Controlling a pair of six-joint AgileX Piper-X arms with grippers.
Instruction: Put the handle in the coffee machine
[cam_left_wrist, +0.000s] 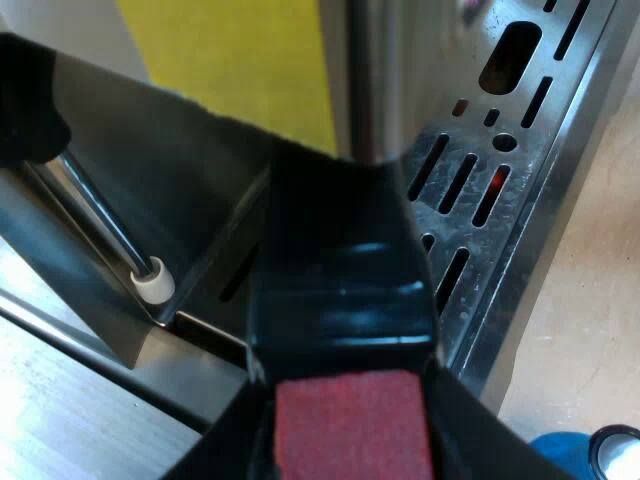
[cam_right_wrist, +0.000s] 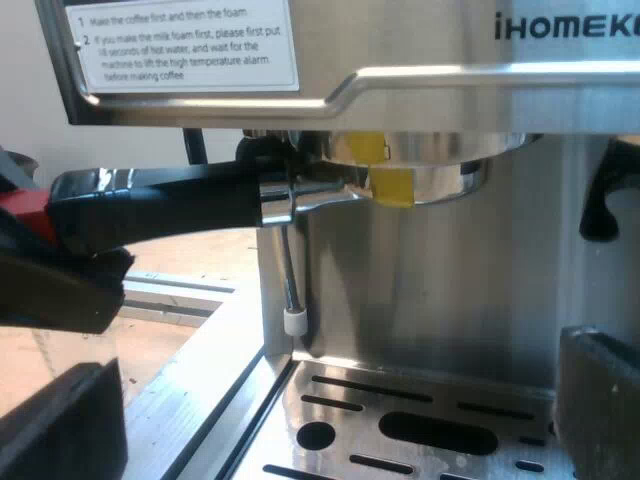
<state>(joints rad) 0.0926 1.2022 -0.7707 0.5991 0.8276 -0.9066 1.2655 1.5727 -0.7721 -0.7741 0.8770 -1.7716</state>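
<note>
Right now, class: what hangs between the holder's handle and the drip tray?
A metal wand with a white tip, below the handle and above the drip tray, seen in the right wrist view.

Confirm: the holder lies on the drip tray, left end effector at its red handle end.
Wrong: the right wrist view shows the holder up at the espresso machine's brew head, above the drip tray. The left end effector is at its red handle end.

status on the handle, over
Left gripper shut on handle at red end. Right gripper open over drip tray. Holder up at machine front, lock unconfirmed. Steam wand hangs below handle.
</note>
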